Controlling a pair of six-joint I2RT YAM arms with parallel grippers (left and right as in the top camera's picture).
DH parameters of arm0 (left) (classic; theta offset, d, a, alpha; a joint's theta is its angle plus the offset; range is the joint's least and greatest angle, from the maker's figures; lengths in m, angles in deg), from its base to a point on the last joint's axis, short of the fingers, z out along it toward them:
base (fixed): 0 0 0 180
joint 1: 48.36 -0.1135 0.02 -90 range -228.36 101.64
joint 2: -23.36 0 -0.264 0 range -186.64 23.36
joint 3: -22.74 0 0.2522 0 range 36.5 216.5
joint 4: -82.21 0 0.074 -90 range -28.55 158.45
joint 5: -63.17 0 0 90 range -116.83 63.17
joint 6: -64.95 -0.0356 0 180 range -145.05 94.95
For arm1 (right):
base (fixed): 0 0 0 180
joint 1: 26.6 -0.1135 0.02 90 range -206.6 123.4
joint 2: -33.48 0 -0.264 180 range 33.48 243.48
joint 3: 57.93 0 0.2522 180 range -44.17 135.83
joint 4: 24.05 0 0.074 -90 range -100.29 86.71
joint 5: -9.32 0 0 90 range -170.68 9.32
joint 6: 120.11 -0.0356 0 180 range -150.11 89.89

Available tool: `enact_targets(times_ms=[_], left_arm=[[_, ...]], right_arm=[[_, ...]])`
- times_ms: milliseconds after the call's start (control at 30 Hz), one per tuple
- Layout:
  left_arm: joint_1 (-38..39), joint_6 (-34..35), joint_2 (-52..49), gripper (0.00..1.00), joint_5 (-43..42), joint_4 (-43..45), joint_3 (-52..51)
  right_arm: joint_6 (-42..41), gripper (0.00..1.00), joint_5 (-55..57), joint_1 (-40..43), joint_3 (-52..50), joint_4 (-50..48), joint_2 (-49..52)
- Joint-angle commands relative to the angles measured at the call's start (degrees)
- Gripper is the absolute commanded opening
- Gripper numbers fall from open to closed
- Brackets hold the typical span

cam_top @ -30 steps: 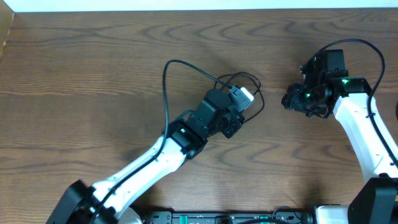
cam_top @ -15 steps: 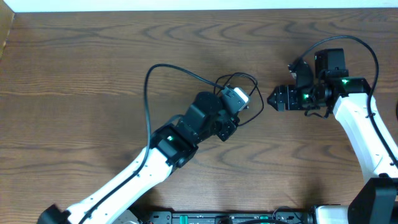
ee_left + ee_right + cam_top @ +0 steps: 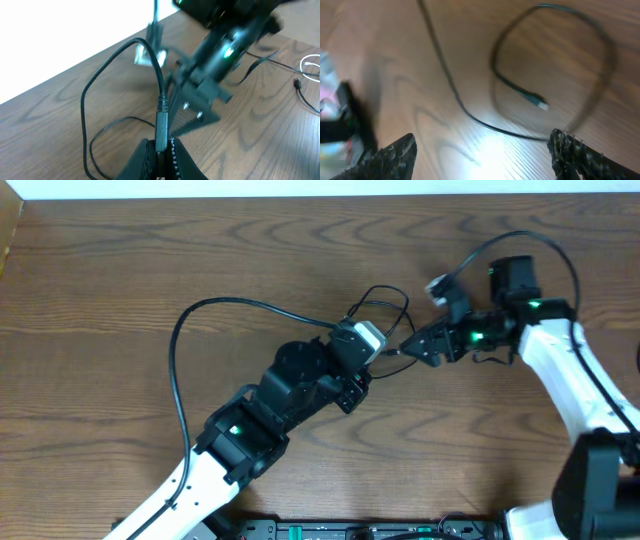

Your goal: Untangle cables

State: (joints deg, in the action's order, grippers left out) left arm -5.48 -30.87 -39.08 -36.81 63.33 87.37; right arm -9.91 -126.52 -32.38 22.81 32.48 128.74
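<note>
The black cable [image 3: 161, 95] was a thin, glossy cord. It lay near the middle of the brown wooden surface [image 3: 120, 260], between the two arms. The white left arm [image 3: 230, 440] reached in from the lower left and the white right arm [image 3: 560, 370] from the right, their tips close together over the cord.

The right end effector [image 3: 482, 140] hovered with its fingers spread wide and nothing between them. The left end effector [image 3: 160, 150] was pressed together, pinching the cable's plug [image 3: 160, 127] upright.

From that plug the cord rose, arched over to the left and fell back in a slack curve. Under the right arm, more of it curled into an open loop on the wood. That loop ended in a small, pale free tip [image 3: 539, 103].
</note>
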Motion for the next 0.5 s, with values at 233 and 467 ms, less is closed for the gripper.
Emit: enact_targets(times_ms=[233, 467], left_arm=[[0.2, 0.6, 2.3, 0.1, 0.6, 0.0, 0.9], [0.2, 0.8, 3.2, 0.1, 0.5, 0.0, 1.5]], right_arm=[[5.2, 0.75, -11.4, -10.0, -0.3, -10.6, 13.8], [5.1, 0.77, -13.2, -13.5, -0.3, -15.6, 17.0]])
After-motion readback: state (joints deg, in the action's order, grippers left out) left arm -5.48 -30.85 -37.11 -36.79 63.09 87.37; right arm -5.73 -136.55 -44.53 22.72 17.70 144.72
